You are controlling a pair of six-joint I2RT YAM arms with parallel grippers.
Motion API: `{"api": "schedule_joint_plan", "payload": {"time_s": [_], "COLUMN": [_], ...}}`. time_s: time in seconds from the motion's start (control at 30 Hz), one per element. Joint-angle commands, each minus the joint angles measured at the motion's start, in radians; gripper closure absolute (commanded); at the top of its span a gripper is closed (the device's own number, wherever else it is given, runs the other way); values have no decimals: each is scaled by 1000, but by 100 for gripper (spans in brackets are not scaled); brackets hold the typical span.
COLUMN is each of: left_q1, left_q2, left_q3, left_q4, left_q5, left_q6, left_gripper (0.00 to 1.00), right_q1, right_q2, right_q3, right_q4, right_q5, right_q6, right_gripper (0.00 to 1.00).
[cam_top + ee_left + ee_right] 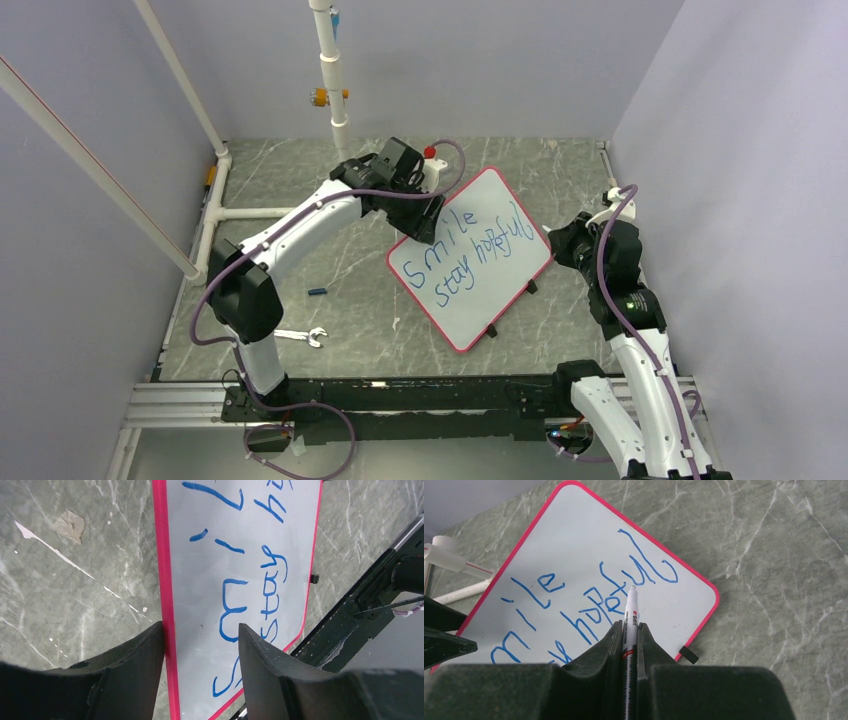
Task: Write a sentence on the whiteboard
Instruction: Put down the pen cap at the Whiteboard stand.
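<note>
Whiteboard [470, 315] stands propped up mid-table, turned on the diagonal, long axis running from near left to far right. Over on the left, a wrench [303, 336] and a small blue piece [317, 292] sit on the table [300, 190], well apart from the board. Left gripper [200, 630] is at the board's far-left edge by the "Sm", jaws parted, one finger outside the red rim, one over the white face, holding nothing. The sentence [470, 250], "Smile stay hopeful", climbs along that long axis. Right gripper [628, 627] is clamped on a white marker [630, 615], tip pointing at "hopeful".
</note>
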Motion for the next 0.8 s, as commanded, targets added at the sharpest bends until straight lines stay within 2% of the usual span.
{"api": "schedule_joint_plan", "payload": {"time_s": [0.0,0.33,0.63,0.77], "left_q1": [-8,-7,-5,-6], "left_q2": [0,-85,-394,-532], "left_q3": [62,107,-128,-254], "left_q4": [3,-41,-22,-36], "left_q5": [-20,-98,-279,-446], "left_q6": [22,38,-18,-46], "left_gripper": [41,38,26,24], "right_q1": [2,3,3,3], "right_q2": [-6,-12,-26,-31], "right_q3": [-1,15,39,48], "right_q4": [15,5,-6,-8], "right_q5": [14,6,-17,-52], "right_q6": [-14,-17,-11,-4], "right_gripper": [100,100,100,100]}}
